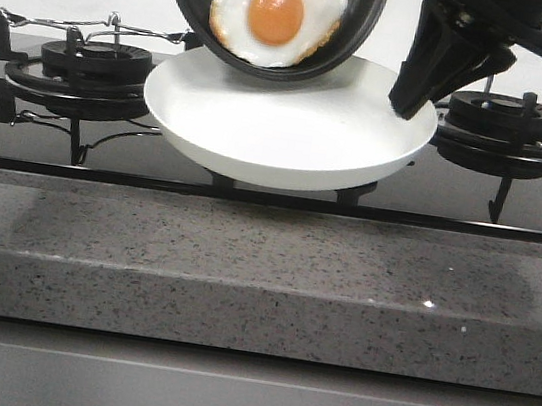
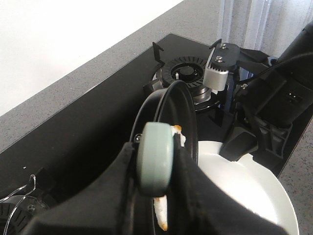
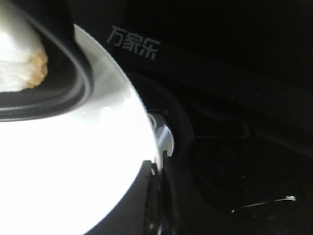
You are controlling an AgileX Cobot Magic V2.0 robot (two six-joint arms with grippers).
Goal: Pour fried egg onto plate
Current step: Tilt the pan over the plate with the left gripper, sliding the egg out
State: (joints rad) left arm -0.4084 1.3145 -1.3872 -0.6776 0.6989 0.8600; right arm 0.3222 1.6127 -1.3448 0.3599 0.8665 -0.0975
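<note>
I hold the black frying pan (image 1: 276,22) tipped steeply, its inner face turned toward the front camera, directly above the plate (image 1: 292,125). The fried egg (image 1: 278,12) lies against the tilted pan floor, yolk facing forward, its browned lower edge near the pan's lower rim. The egg is in the pan, not on the plate.

My left gripper (image 2: 156,181) is clamped on the pan: in the left wrist view the pan handle is between the fingers, with a pale green rounded part (image 2: 155,161) seated at the grip. A strip of egg white with a browned edge (image 2: 161,213) shows just below that part, above the plate (image 2: 254,196).

My right gripper (image 1: 433,69) reaches down at the plate's right rim. In the right wrist view one dark finger (image 3: 142,205) overlaps the white plate (image 3: 73,171) at its edge, so the jaws appear closed on the rim. The plate sits raised and slightly tilted above the black glass hob (image 1: 274,178), between the left burner (image 1: 93,67) and the right burner (image 1: 514,126).

The same wrist view shows the pan rim (image 3: 58,98) over the plate, with the egg's crisp edge (image 3: 34,68) inside it. A grey speckled countertop (image 1: 260,282) runs along the front of the hob.
</note>
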